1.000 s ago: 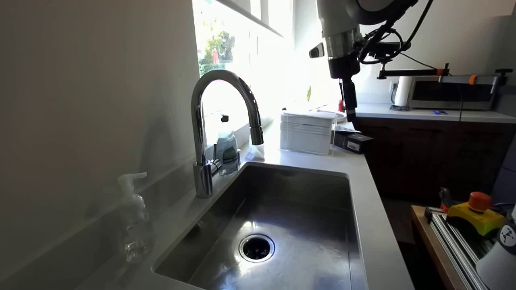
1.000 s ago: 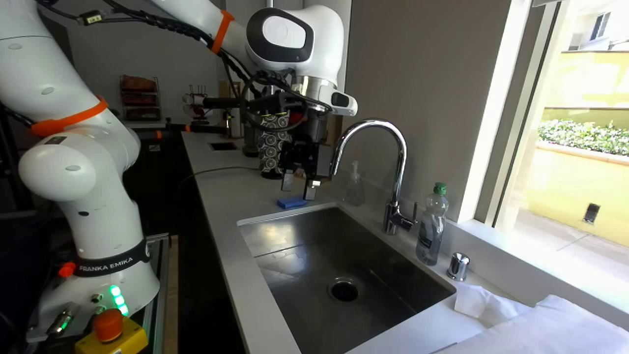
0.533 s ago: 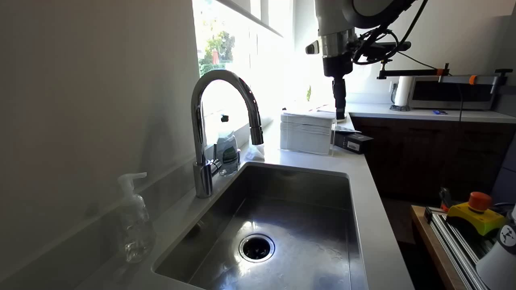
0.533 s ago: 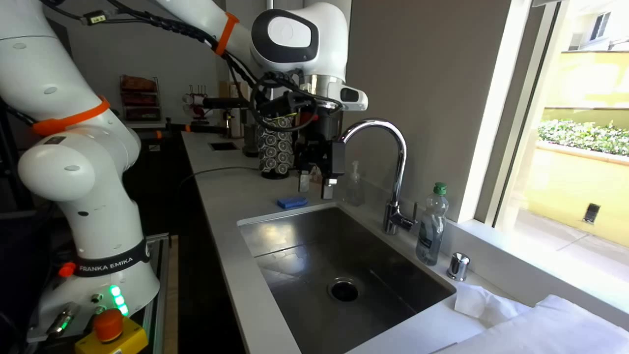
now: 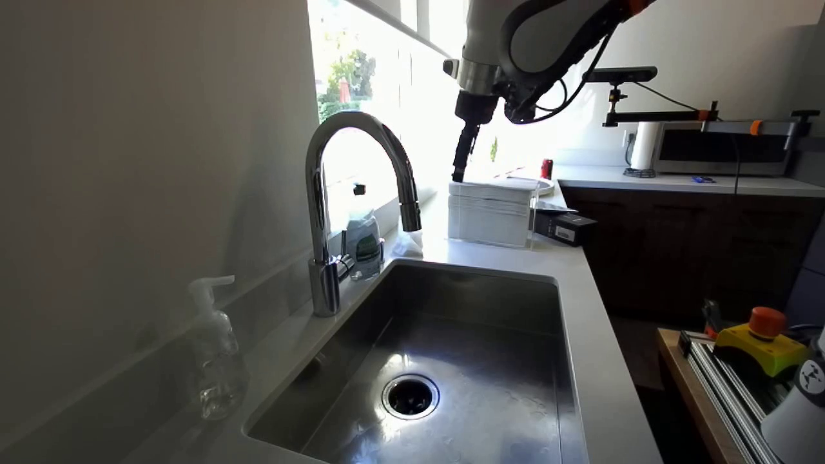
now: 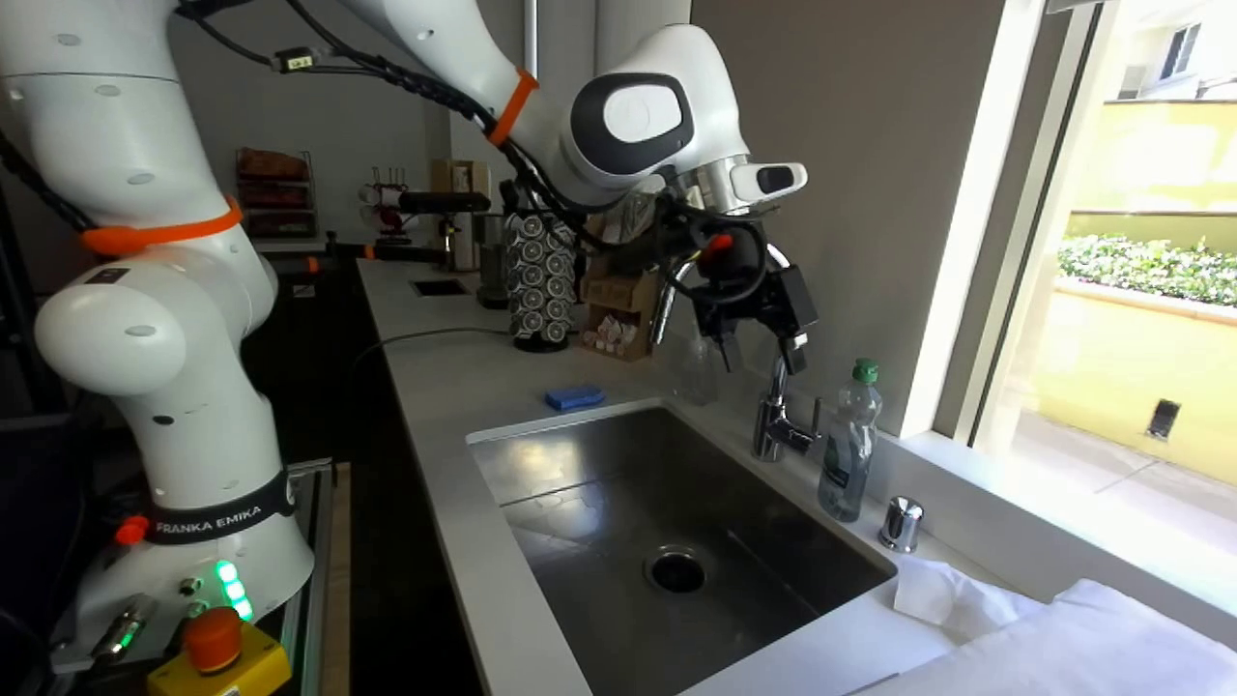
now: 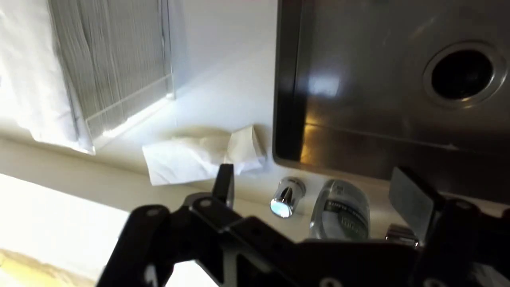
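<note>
Wrist view: between the wide-parted, empty fingers of the gripper (image 7: 318, 194), beyond their tips, the upright dish-soap bottle (image 7: 343, 211) is being framed untouched.

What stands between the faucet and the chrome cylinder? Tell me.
A clear, green-capped bottle stands between the faucet and the chrome cylinder, in an exterior view.

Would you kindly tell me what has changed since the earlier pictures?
The claw swung toward the window and tilted, its jaws open throughout; nothing was grasped or released. The dish soap bottle, faucet and sink stayed put.
</note>
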Available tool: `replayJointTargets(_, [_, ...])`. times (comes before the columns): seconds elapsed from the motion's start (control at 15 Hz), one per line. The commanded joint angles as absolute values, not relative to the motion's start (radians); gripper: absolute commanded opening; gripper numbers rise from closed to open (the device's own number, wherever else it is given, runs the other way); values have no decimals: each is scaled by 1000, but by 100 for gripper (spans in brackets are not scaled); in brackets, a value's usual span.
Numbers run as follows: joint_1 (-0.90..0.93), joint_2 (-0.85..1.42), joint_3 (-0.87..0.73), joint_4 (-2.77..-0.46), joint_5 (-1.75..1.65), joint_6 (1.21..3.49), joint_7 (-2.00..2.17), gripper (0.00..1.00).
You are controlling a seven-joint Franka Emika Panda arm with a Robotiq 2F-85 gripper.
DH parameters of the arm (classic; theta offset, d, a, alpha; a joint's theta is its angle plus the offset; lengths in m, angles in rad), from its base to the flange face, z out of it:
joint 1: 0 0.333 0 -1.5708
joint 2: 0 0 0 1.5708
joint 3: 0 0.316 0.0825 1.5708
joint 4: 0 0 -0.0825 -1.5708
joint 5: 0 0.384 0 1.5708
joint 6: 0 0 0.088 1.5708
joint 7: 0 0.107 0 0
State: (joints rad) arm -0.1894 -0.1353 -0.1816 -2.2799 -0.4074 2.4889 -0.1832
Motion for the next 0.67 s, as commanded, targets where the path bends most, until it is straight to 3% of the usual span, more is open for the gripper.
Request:
replayJointTargets(0.0, [-188,-4,-170,-2174,-423,2613,-135,100])
replayJointTargets(0.6, [-159,118,-168,-2045,-400,2655,-122,100])
